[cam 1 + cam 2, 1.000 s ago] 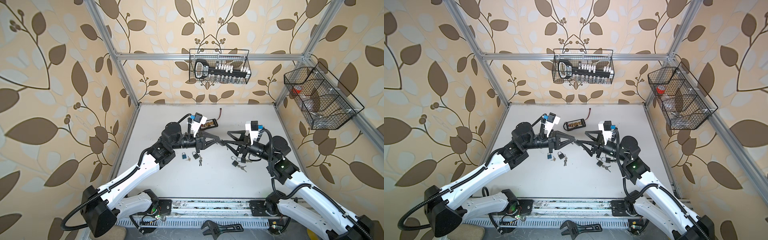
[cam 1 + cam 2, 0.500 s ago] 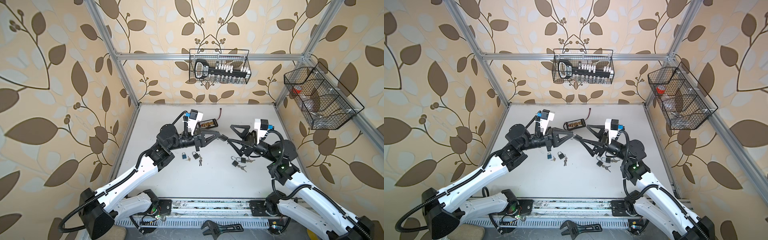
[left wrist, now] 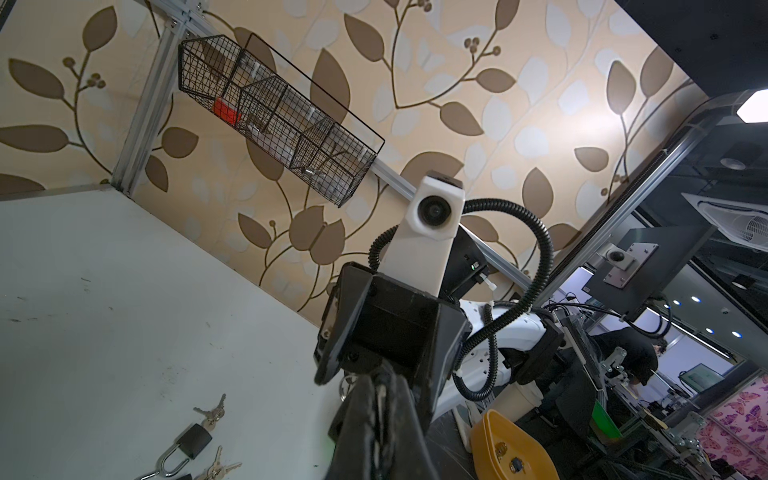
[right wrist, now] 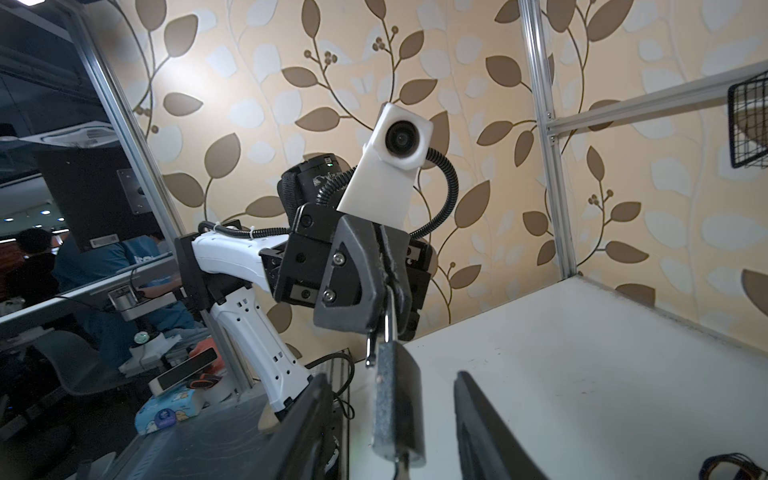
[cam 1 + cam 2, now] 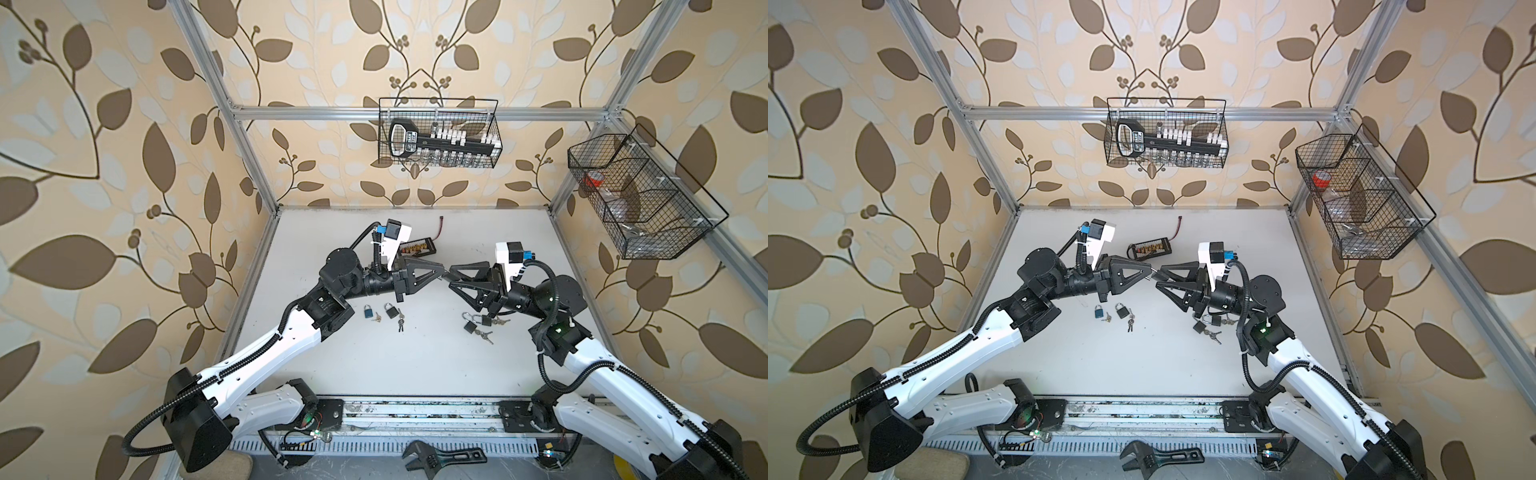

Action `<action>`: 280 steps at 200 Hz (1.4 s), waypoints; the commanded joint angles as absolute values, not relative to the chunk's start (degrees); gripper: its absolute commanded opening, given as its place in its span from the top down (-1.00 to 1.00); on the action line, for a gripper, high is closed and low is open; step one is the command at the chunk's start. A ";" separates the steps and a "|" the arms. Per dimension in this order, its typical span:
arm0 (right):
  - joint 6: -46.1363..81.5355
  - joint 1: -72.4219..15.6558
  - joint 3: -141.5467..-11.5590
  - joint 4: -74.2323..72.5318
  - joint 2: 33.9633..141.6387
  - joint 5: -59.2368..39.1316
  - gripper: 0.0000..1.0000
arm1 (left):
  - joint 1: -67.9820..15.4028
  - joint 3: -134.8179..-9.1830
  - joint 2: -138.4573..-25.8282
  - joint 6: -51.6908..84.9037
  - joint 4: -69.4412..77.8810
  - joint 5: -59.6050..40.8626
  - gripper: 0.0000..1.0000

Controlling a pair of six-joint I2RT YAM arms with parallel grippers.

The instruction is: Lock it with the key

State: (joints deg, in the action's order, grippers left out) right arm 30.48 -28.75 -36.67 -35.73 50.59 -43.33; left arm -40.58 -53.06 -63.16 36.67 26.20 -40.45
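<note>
The right claw (image 5: 1159, 276), drawn back with jaws spread wide half a second ago, is now reaching in again with its jaws narrowing. They are flanking the padlock (image 4: 397, 399) with a gap showing on each side, so it is gripping nothing yet. The left claw (image 4: 388, 286) is staying clamped on the shackle (image 4: 390, 322), whose free leg is hanging outside the body, so the lock is still open. Something small is poking out beneath the body, probably the key (image 4: 401, 467), though the frame edge is cutting it off. The right claw is likely preparing to grasp there. The tool rail (image 5: 409, 139) far behind both claws is showing a label too small to read.
</note>
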 commanded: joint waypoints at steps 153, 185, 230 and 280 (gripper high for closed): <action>47.68 -30.21 -42.12 -42.11 49.38 -54.85 1.00 | -41.04 -56.84 -61.08 34.35 29.77 -45.15 1.00; 46.81 -31.88 -43.29 -42.19 49.72 -53.97 1.00 | -41.80 -57.18 -61.86 34.07 29.86 -47.23 1.00; 45.73 -32.72 -44.28 -42.10 51.14 -51.36 1.00 | -45.60 -57.42 -63.40 30.80 26.82 -46.92 1.00; 36.08 -32.71 -51.63 -30.44 52.27 -45.38 1.00 | -51.56 -54.00 -65.92 30.67 28.39 -44.03 1.00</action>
State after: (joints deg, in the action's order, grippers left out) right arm 43.72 -31.29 -44.84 -36.91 51.09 -50.76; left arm -46.06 -56.38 -62.11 31.44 31.44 -41.41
